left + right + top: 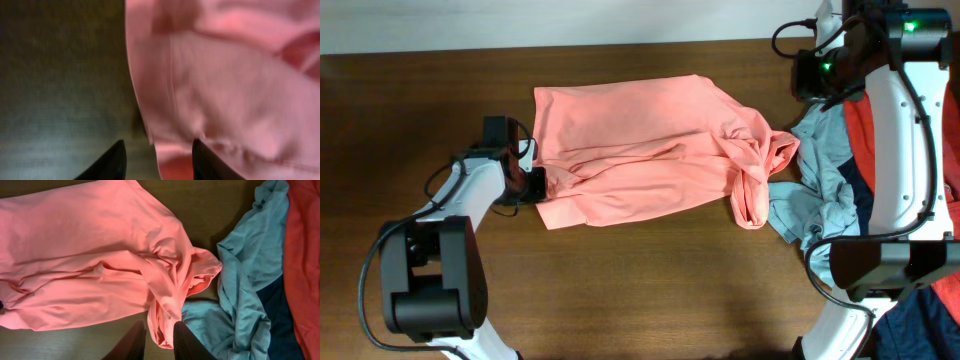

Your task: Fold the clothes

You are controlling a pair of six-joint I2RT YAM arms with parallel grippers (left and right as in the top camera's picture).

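Left claw (159, 152) astride shirt (225, 85) (maybe pinching).

A dark brown wooden table (650, 290) is seen from above under even light, bounded along its far edge by a pale strip (570, 20).

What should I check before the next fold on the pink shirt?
1. Left gripper straddles the pink shirt at its left edge, jaws apart: ok.
2. Fabric pinched by that gripper: not ok, the jaws have not closed on it.
3. Right gripper empty, jaws slightly apart, above the bunched sleeve: ok.
4. Shirt lying flat: not ok, that sleeve is twisted into a wad.
5. Shirt apart from the grey-blue garment: not ok, the sleeve touches it.
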